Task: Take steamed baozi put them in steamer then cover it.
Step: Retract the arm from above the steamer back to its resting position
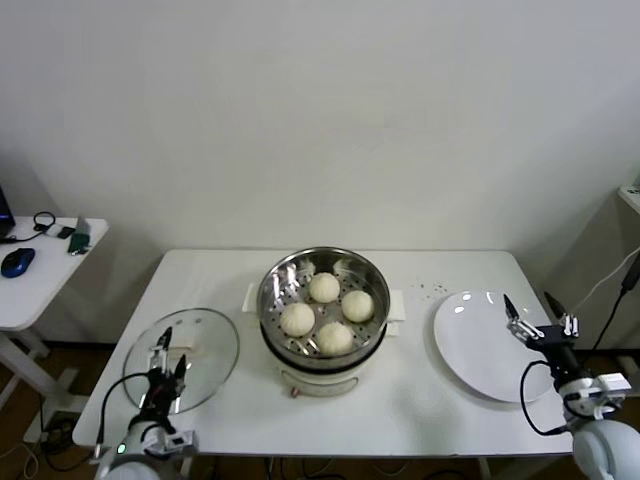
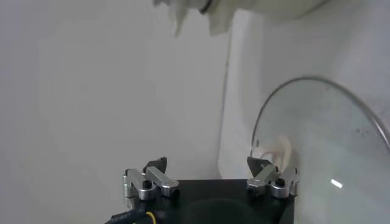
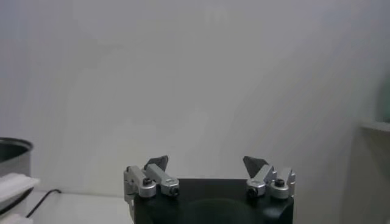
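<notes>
The steel steamer [image 1: 273, 283] stands mid-table on its white base, uncovered, with several cream-white baozi [image 1: 324, 287] lying in its basket. The glass cover [image 1: 212, 340] lies flat on the table at the left; in the left wrist view the cover [image 2: 323, 134] and its whitish handle [image 2: 278, 149] sit just beyond one fingertip. My left gripper [image 1: 172, 350] hovers over the cover, open and empty. It is also in its own wrist view, left gripper [image 2: 207, 163]. My right gripper [image 1: 528, 305] is open and empty over the right side of the white plate [image 1: 480, 350]. Right gripper [image 3: 206, 161] faces the wall.
The white plate is bare. A side table [image 1: 40, 285] with a blue mouse [image 1: 17, 262] stands at the far left. A cable [image 1: 612, 290] hangs at the right edge. A corner of the steamer [image 3: 12, 152] shows in the right wrist view.
</notes>
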Robot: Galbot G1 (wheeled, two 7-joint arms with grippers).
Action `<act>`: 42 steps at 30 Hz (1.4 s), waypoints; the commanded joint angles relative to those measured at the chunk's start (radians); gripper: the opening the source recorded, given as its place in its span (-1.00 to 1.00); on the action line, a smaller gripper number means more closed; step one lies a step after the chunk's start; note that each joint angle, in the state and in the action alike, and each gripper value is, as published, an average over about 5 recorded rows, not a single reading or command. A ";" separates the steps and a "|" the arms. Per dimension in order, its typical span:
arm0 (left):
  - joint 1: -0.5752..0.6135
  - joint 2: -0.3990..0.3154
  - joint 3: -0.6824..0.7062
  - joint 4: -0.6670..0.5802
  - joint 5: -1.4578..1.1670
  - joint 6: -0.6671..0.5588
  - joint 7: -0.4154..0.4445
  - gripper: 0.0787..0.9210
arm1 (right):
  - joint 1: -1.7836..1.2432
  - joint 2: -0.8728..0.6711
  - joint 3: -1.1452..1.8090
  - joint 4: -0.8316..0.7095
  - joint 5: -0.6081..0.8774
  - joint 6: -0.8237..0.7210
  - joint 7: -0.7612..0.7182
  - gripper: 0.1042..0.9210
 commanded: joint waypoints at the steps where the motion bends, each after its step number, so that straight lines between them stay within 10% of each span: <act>1: -0.130 -0.033 -0.004 0.227 0.158 -0.009 -0.075 0.77 | -0.044 0.073 0.056 0.003 -0.048 0.007 0.000 0.76; 29: -0.283 -0.025 0.013 0.396 0.102 -0.061 -0.150 0.76 | -0.052 0.109 0.062 -0.016 -0.156 0.038 -0.015 0.76; 42: -0.261 -0.025 0.015 0.406 0.086 -0.082 -0.150 -0.05 | -0.051 0.126 0.065 -0.032 -0.184 0.049 -0.025 0.76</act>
